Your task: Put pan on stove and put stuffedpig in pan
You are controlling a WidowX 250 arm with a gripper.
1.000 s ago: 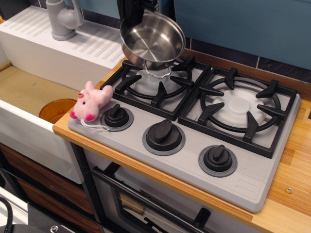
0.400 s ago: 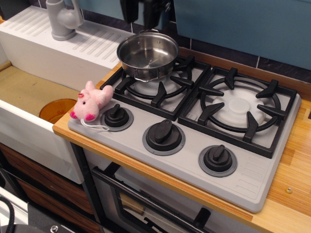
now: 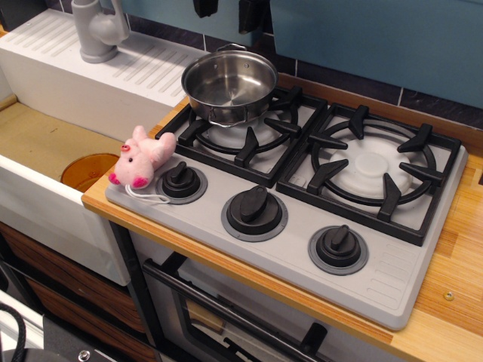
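Note:
The shiny steel pan (image 3: 229, 84) sits upright on the back left edge of the left burner grate (image 3: 245, 124) of the grey stove (image 3: 302, 226). The pink stuffedpig (image 3: 142, 157) lies on the stove's front left corner, beside the left knob (image 3: 181, 181), its white string trailing in front. My gripper (image 3: 226, 9) is at the top edge, above and behind the pan, with only its two dark fingertips showing. The fingertips stand apart and hold nothing.
A white sink (image 3: 45, 151) with a grey faucet (image 3: 98, 30) and an orange bowl lies to the left. The right burner (image 3: 373, 170) is bare. Two more knobs (image 3: 255, 211) line the stove front. A wooden counter (image 3: 453, 271) runs right.
The pan was held tilted above the left burner, then set down on it. My gripper let go and rose up out of most of the view.

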